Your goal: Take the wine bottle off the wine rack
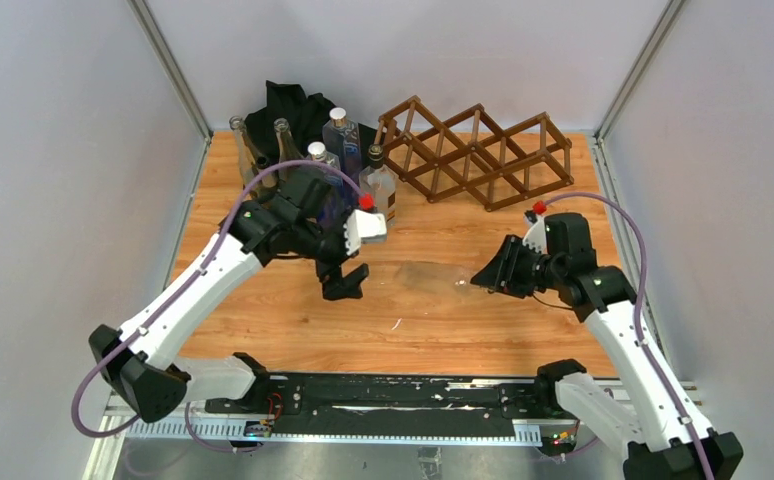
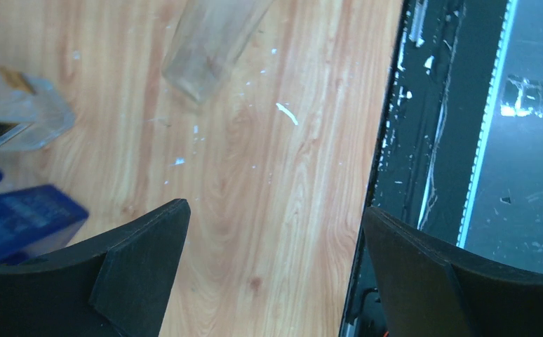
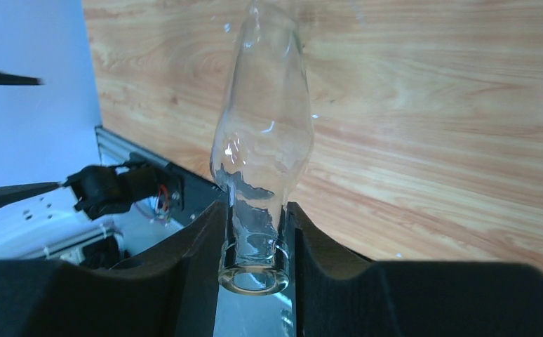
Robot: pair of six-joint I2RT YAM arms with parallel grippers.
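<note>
The wine bottle [image 1: 425, 274] is clear glass and stretches sideways over the middle of the wooden table, away from the wine rack [image 1: 478, 152]. My right gripper [image 1: 490, 275] is shut on its neck just behind the mouth; in the right wrist view the bottle [image 3: 265, 140] runs away from the gripper [image 3: 256, 235]. Whether its body rests on the table I cannot tell. The dark lattice rack stands at the back right, and no bottle shows in its cells. My left gripper [image 1: 346, 282] hangs open left of the bottle's base [image 2: 209, 45], with only bare wood between its fingers [image 2: 142, 267].
A cluster of upright bottles [image 1: 335, 160] stands at the back left beside a black cloth [image 1: 288, 108]. A blue bottle [image 2: 16, 217] and a clear one [image 2: 16, 112] lie close to my left gripper. The table's black front rail [image 2: 423, 140] is in front of it.
</note>
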